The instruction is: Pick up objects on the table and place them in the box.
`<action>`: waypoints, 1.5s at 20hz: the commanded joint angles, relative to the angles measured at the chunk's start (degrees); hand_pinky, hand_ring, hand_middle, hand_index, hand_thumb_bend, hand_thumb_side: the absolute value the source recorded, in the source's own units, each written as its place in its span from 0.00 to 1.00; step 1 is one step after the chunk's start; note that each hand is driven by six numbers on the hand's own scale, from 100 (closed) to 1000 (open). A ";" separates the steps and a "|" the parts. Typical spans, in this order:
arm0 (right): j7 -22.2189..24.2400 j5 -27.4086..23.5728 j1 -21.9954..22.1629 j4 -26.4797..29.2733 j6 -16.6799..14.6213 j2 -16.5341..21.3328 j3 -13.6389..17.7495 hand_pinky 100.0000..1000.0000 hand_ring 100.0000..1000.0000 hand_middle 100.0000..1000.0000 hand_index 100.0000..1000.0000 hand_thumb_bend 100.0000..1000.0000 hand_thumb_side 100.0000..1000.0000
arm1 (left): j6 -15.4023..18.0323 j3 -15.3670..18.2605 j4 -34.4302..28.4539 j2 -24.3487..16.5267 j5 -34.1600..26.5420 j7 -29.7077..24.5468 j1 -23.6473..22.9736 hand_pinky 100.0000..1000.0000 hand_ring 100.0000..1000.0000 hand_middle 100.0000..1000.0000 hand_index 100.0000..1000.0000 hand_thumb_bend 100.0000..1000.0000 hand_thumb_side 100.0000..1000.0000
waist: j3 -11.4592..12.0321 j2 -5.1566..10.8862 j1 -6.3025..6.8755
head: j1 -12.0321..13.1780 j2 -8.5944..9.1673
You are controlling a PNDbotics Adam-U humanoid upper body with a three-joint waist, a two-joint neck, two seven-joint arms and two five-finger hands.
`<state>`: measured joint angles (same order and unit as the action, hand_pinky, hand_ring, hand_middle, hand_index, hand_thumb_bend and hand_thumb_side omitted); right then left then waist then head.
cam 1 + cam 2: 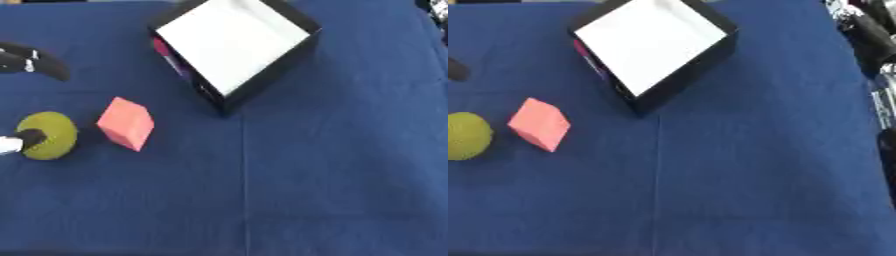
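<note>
Left hand (26, 62) at the yellow-green ball (48, 135), grip unclear; pink block (125, 123) beside; box (232, 47) beyond.

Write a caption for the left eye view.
Left hand touches an olive ball beside a pink block, below the box.

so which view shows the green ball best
The left eye view: the whole green ball shows, with a dark finger of the left hand against it. In the right eye view the picture's left edge crops the ball.
</note>
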<state>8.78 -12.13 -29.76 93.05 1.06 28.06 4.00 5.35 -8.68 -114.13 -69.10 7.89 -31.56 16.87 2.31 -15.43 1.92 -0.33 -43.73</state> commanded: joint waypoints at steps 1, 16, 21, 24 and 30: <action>0.52 0.38 -0.87 0.38 -0.07 1.24 -0.07 1.00 0.94 0.92 0.85 0.00 0.41 | -1.56 -0.54 -0.44 -1.74 1.29 0.15 1.35 0.89 0.86 0.85 0.90 0.20 0.30 | -0.10 1.71 0.75 | 0.12 -0.28; 1.85 1.02 -0.60 -0.07 0.15 0.48 -1.00 1.00 0.94 0.92 0.85 0.00 0.41 | -2.19 -8.56 5.09 5.34 4.95 -6.09 14.01 0.94 0.90 0.87 0.92 0.34 0.00 | -1.07 1.56 1.20 | 0.63 0.59; 2.04 1.19 -0.42 -0.15 0.32 0.26 -1.12 1.00 0.93 0.92 0.85 0.00 0.41 | 0.33 -10.50 8.31 6.92 9.82 -9.42 16.17 0.95 0.91 0.88 0.93 0.46 0.00 | -1.31 1.52 1.48 | 0.72 0.85; 2.11 1.21 -0.42 -0.15 0.38 0.14 -1.22 1.00 0.93 0.91 0.85 0.00 0.41 | 1.71 -12.08 10.91 8.03 12.50 -10.58 17.06 0.96 0.92 0.89 0.94 0.50 0.00 | -1.44 1.54 1.53 | 0.73 0.94; 2.20 1.26 -0.36 -0.18 0.49 -0.10 -1.38 1.00 0.93 0.91 0.84 0.00 0.41 | 3.84 -14.36 14.92 10.44 16.11 -12.42 19.33 0.96 0.93 0.89 0.94 0.53 0.00 | -1.53 1.52 1.59 | 0.95 0.93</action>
<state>10.77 -11.27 -29.64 92.35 1.63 27.32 2.43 8.67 -23.22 -99.64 -57.79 23.21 -43.75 35.32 0.80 -15.43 2.83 0.42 -43.26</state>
